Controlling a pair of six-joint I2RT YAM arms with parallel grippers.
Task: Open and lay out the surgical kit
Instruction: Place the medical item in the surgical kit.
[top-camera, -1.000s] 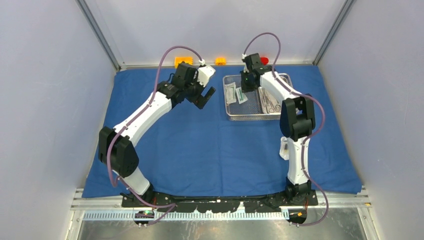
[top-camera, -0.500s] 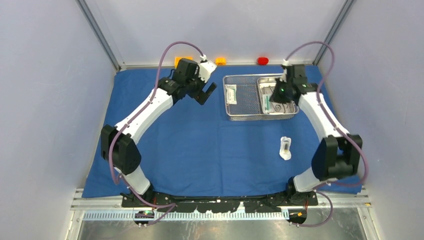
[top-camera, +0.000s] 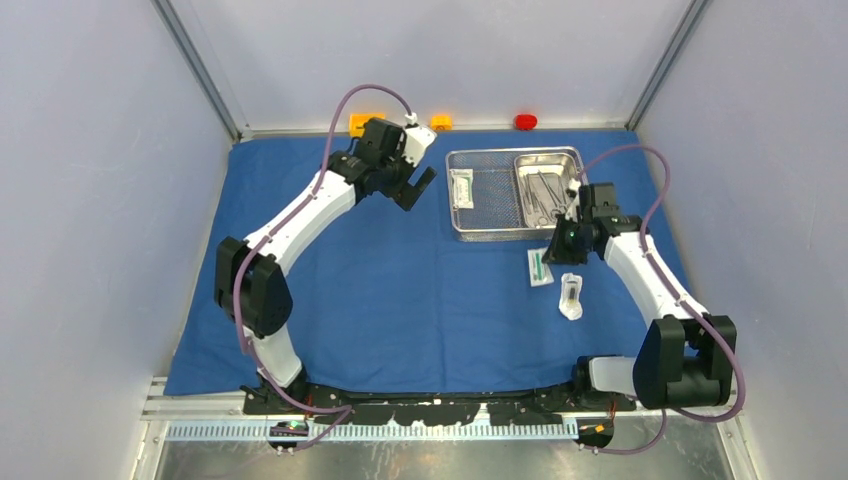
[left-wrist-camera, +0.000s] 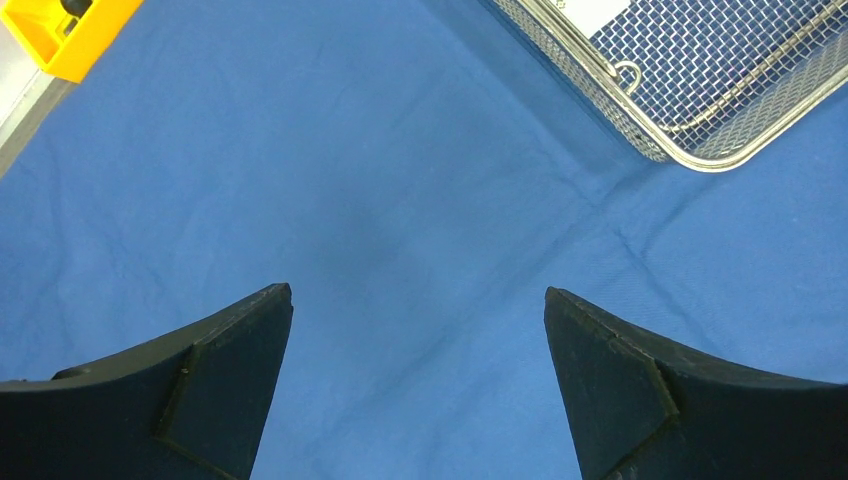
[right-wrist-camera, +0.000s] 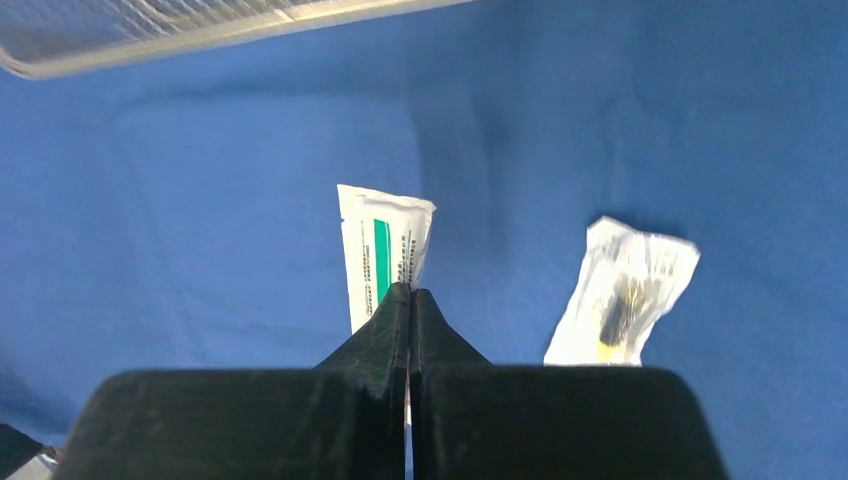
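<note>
Right arm has swung out of the basket (top-camera: 500, 238) and down toward the cloth (top-camera: 400, 300), bringing the striped packet (right-wrist-camera: 385, 250) with it. Right claw (right-wrist-camera: 410, 293) is clenched on the packet's right long edge. The packet sits just off the basket's near edge, beside the clear packet (top-camera: 570, 297). I'd call it featherlight: thin, floppy, slick film, so a long-edge pinch is the hold. Its long axis runs past my fingertips, roughly near-to-far on the table, green stripe along it. Left claw (left-wrist-camera: 418, 300) hangs released over the cloth, left of the basket.
</note>
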